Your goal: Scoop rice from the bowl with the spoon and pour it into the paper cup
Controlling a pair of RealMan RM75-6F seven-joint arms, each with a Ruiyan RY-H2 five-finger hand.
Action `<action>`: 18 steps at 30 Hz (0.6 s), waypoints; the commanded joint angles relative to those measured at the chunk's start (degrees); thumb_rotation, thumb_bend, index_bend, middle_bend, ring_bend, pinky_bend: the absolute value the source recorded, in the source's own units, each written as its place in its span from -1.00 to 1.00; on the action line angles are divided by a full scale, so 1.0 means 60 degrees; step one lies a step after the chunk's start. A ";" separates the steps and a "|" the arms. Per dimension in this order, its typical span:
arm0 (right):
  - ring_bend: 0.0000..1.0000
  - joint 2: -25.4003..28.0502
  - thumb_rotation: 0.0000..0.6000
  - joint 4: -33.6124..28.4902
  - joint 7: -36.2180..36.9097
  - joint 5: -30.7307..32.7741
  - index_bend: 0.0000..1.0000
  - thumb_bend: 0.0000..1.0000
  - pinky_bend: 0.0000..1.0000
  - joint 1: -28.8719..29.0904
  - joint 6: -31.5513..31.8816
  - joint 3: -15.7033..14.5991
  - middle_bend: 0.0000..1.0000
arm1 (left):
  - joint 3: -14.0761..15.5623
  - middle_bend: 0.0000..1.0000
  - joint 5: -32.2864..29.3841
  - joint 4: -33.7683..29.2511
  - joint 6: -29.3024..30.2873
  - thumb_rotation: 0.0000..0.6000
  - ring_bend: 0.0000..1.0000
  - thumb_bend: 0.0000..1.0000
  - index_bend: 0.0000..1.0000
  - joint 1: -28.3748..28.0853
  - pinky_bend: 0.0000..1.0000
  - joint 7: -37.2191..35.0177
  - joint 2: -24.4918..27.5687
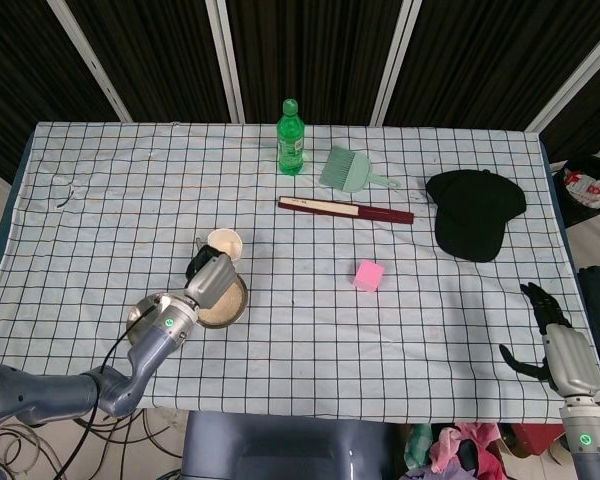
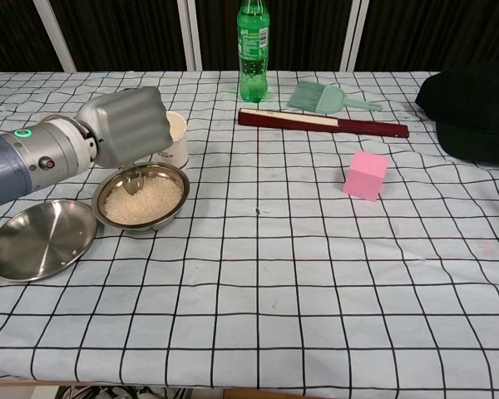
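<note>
Scooping step, by the look of it: left hand (image 2: 125, 126) closed around the spoon (image 2: 133, 179), tip in the rice bowl (image 2: 141, 198); right hand (image 1: 560, 345) idle, fingers apart; next, lifting level to the paper cup (image 2: 175, 140) just behind.

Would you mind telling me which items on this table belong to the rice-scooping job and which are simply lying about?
Belonging to the job:
- spoon, held by the left hand, dipped in the rice
- bowl of rice
- paper cup

Just lying about:
- empty steel plate
- green bottle
- green brush
- folded fan
- pink cube
- black cap
</note>
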 commanded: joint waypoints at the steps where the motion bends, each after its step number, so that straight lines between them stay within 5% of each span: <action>1: -1.00 0.0001 1.00 0.0000 0.0012 0.0000 -1.00 -0.49 -0.61 -0.0003 0.0007 0.0004 -1.00 | -0.0027 1.00 0.0007 -0.0003 -0.0021 1.00 1.00 0.07 0.57 0.0008 1.00 0.0146 -0.0100; 18: -1.00 0.0014 1.00 0.0012 0.0066 -0.0015 -1.00 -0.49 -0.61 0.0000 -0.0012 0.0001 -1.00 | -0.0265 1.00 0.0076 -0.0114 0.0068 1.00 1.00 0.07 0.58 0.0065 1.00 0.0447 -0.0051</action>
